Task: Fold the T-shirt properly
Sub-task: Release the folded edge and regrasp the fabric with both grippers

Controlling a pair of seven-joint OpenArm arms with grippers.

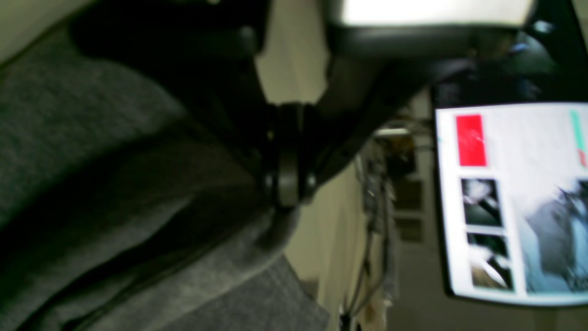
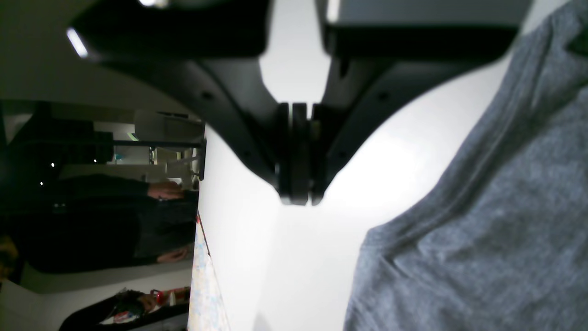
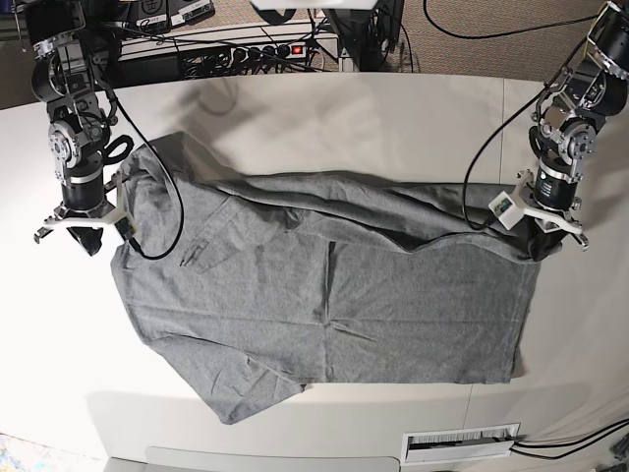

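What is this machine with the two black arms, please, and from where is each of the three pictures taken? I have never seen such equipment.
It is a robot with two arms, meant to fold the T-shirt, a plain grey one lying spread on the white table.

The base view looks down from above. The other two pictures come from small cameras on the wrists, each looking along its own gripper.

In the overhead picture the left gripper is on the right side, at the shirt's edge. Its wrist camera shows the jaws closed, with grey cloth bunched at the tips, so it seems to pinch the shirt.

The right gripper is shut too, but its camera shows nothing between the jaws, only bare table behind them and the shirt off to one side.
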